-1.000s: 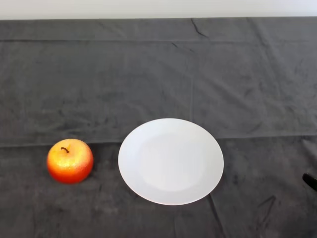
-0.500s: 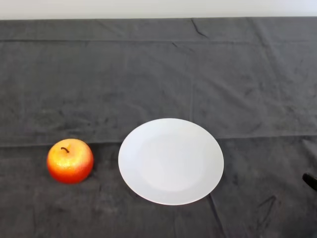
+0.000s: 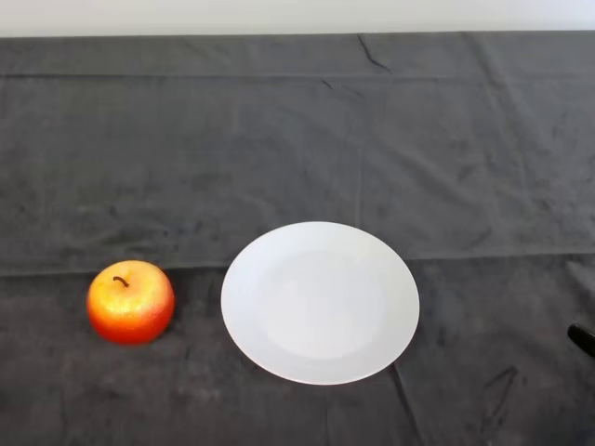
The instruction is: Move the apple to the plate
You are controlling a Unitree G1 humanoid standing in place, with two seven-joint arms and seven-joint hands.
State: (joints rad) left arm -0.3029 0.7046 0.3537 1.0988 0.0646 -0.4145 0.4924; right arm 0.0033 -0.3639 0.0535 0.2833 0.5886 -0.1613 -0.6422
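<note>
The apple (image 3: pixel 131 302) sits upright on the surface (image 3: pixel 297 139), stem up, to the left of the white plate (image 3: pixel 320 302) and clear of its rim, with a strip of dark cloth between them. The plate is bare. No part of the left arm or its hand shows, so whether the hand is spread or closed cannot be told.

The step in hand looks like the first reach, since the apple is untouched. It would go best as a grasp from above or from the apple's left side, fingers and thumb wrapping the widest part below the stem. The skin looks smooth and the shape round, so a shallow or off-centre hold could let it roll; a push from the left would probably send it toward the plate's rim. After a firm hold, a lift high enough to clear the rim and a short carry to the right should do, with release low over the plate's flat centre so the apple does not roll off.

Room is generous: open cloth lies behind and in front of the apple. A small dark object (image 3: pixel 583 339) at the right edge, possibly part of the rig, lies well apart from the path.
</note>
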